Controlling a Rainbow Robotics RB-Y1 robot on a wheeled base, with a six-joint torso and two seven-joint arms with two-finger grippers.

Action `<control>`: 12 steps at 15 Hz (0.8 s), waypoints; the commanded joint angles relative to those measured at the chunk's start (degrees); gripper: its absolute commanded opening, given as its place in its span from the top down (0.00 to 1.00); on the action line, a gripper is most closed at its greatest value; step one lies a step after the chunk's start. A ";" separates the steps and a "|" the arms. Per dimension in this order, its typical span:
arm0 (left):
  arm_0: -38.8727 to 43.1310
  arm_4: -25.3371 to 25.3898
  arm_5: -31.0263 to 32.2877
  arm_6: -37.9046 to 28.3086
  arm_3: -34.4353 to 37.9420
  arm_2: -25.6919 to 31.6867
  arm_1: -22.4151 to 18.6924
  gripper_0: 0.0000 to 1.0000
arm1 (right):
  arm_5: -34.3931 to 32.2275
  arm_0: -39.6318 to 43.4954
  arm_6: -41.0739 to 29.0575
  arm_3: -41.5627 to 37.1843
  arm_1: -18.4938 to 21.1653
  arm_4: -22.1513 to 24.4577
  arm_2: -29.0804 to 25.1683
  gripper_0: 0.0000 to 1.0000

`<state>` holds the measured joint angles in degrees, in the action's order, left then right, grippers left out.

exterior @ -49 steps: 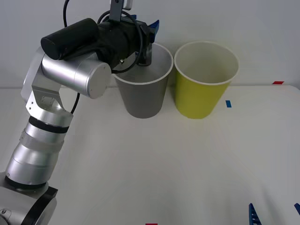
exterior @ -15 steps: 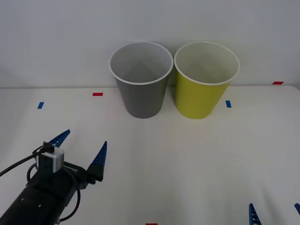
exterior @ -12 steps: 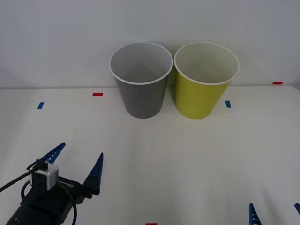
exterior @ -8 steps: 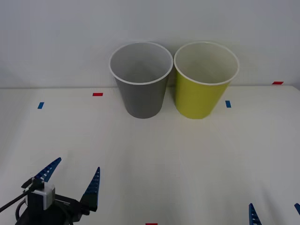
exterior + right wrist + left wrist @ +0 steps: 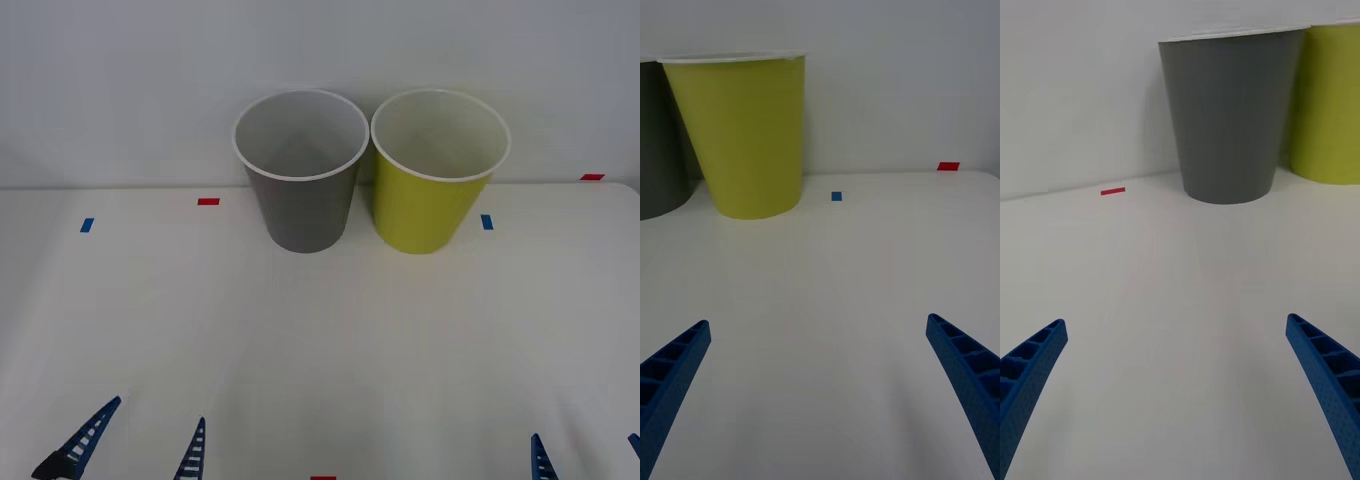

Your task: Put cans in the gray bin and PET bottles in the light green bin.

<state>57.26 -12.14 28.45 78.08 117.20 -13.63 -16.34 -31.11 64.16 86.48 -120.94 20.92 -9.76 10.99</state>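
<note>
The gray bin stands upright at the back of the white table, with the light green bin touching it on its right. Both show pale insides; no cans or PET bottles are in view. My left gripper sits low at the table's front left, open and holding nothing, pointing at the gray bin. My right gripper rests at the front right, open, facing the light green bin. The light green bin also edges into the left wrist view, and the gray bin into the right wrist view.
A white wall rises right behind the bins. Small tape marks lie on the table: red and blue on the left, blue and red on the right. A wide stretch of bare table separates grippers and bins.
My left arm has drawn back from over the gray bin to the table's front left edge, its gripper open throughout the retreat. The right gripper and both bins have stayed put.
</note>
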 commanded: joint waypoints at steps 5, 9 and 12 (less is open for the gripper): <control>5.85 0.54 7.58 2.34 -2.68 2.12 3.60 0.00 | 0.00 0.00 0.00 0.00 0.00 0.00 0.00 0.00; 5.85 0.63 7.67 2.52 -2.68 2.21 3.60 0.00 | 0.00 0.00 0.00 0.00 0.00 0.00 0.00 0.00; 5.85 0.63 7.67 2.52 -2.68 2.21 3.60 0.00 | 0.00 0.00 0.00 0.00 0.00 0.00 0.00 0.00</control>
<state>63.10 -11.52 36.14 80.59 114.52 -11.43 -12.74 -31.11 64.16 86.48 -120.94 20.92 -9.76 10.99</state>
